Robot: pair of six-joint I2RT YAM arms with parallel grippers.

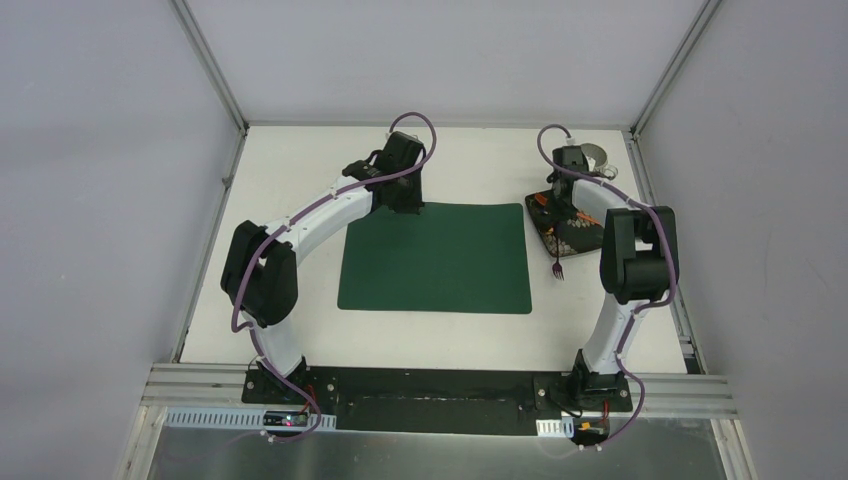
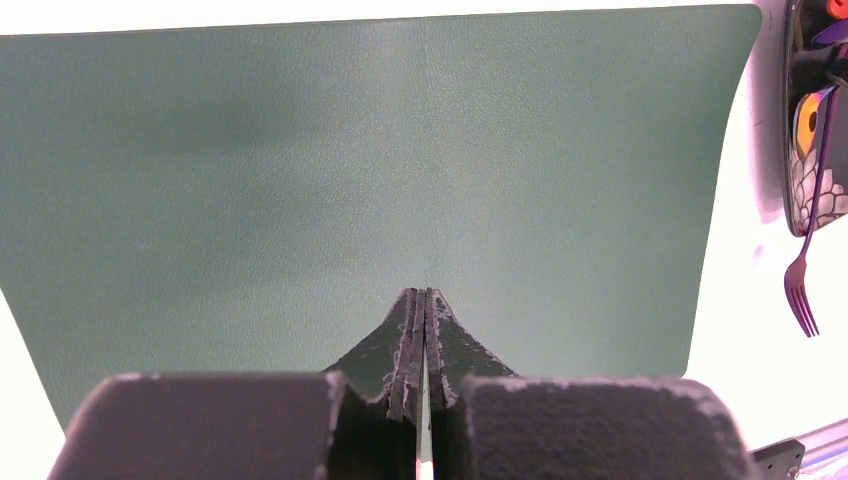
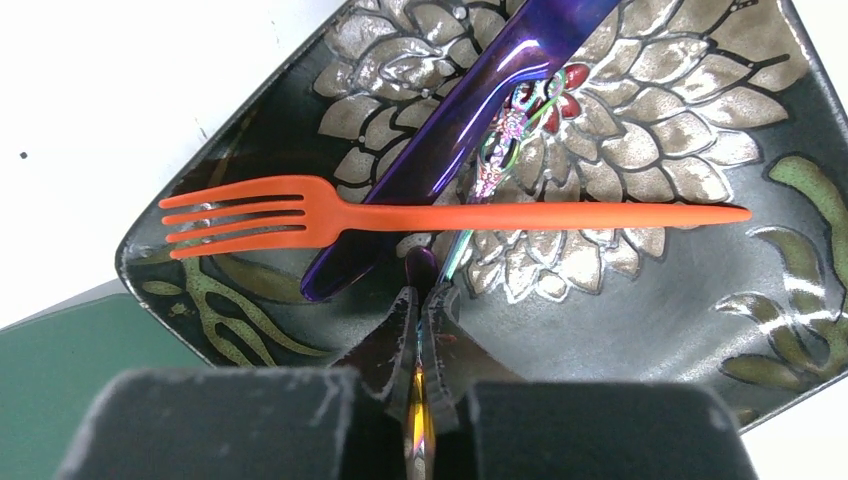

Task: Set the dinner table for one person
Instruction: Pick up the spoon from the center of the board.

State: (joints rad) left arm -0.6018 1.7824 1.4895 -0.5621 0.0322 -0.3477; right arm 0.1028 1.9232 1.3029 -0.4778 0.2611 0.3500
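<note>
Treat the worktop [image 1: 420,338] as fixed and stiff: flat, matte and white between the posts [image 1: 210,68], with nothing to grip, only a surface to set things on. Find the green mat [image 1: 435,258] centred on it, probably thin and soft. Find the plate [image 3: 680,330] just off the mat's far right corner, near the worktop's right edge. Judge it glossy, hard, fairly heavy and chippable, best taken by a rim once emptied. Note an orange fork [image 3: 480,215] lying across what looks like a knife [image 3: 470,130] on it.

Read the right claw [image 3: 422,285] as closed, seemingly pinching the purple fork [image 2: 800,270] along its thin handle, with tines past the plate's near rim. Expect light, stiff, slick metal, apt to swivel in so narrow a pinch. Read the left claw [image 2: 422,293] as pressed together on nothing, at the mat's far edge.

Count on bare worktop beside and nearer than the mat. Allow little between plate and right posts, so carry toward the mat.
</note>
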